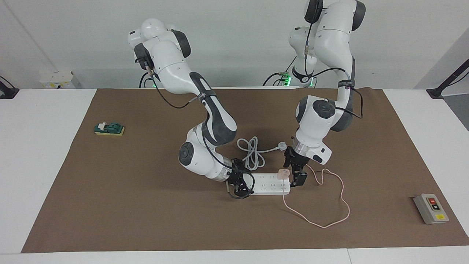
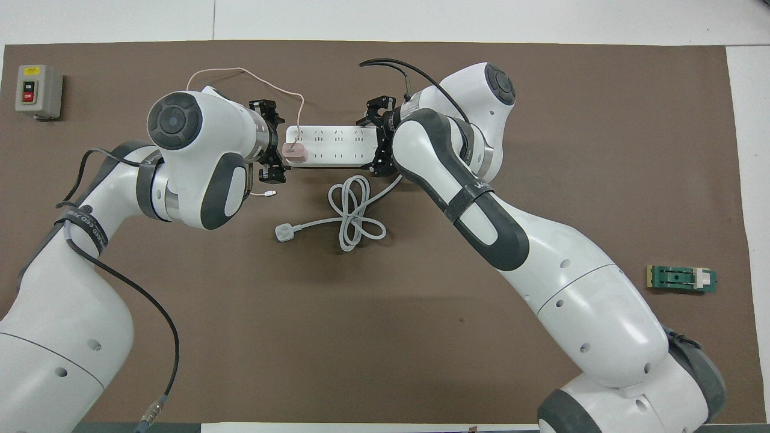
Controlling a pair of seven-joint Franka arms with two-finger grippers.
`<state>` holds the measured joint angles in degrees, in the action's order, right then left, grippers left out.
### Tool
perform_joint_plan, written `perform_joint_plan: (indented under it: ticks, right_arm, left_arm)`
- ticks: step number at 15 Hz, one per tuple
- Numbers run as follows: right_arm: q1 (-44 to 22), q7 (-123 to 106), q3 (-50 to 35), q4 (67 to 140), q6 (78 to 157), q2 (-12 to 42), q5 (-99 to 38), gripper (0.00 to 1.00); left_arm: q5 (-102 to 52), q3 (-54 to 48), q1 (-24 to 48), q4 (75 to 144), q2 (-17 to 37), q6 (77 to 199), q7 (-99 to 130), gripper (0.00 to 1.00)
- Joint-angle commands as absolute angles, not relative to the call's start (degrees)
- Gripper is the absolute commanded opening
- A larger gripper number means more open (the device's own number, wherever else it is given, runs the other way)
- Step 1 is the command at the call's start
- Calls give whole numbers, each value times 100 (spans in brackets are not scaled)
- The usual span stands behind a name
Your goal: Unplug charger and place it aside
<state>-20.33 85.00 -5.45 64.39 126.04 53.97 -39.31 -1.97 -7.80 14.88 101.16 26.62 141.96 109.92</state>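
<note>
Pale pink and cube-shaped, the small charger (image 1: 283, 174) sits plugged into the long white plastic power strip (image 1: 269, 184), at the strip's end toward my left arm's end of the table. The strip lies on the brown mat (image 1: 146, 205) around the middle of the table, somewhat toward the edge farthest from my bases.

My left gripper (image 1: 295, 175) is low at that end of the strip, fingers spread, with the charger just at their tips; I cannot tell whether either finger touches it. From above the two black fingers (image 2: 269, 114) stand apart, one toward each long edge of the strip.

My right gripper (image 1: 240, 185) is down at the strip's other end, its fingers straddling the strip's width. They seem to clasp it, though the contact itself I cannot make out.

A thin pink cable (image 1: 329, 205) runs off the charger in a wide loop toward the table's farthest edge and curls back near my left gripper. The strip's thick white cord (image 1: 251, 152) lies coiled just nearer to my bases, ending in a white plug (image 1: 281, 146).

Toward the corner at my left arm's end sits a grey box with a red switch and a yellow label (image 1: 431, 208). Near the edge at my right arm's end lies a small green block on a yellow base (image 1: 109, 128).
</note>
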Motion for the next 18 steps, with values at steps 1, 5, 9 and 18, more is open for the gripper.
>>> perform_joint_plan:
  ticks: [1,5,9,18]
  right_arm:
    - [-2030,8578,-554,6170,12577,5616,-3771,100]
    - [-2030,8526,-562,6231,12682,5625,-3779,80]
    - [-2030,8464,-563,6319,12823,5616,-3814,56]
    - [-2030,8455,-571,6319,12841,5616,-3841,55]
  left_arm:
    - [-255,-703,1643,10248,2637,14361,11092,100]
    - [-246,-694,1661,10248,2637,14335,11092,80]
    - [-194,-686,1740,10257,2637,14309,11057,12]
    - [263,-686,1661,9951,2637,13713,10863,0]
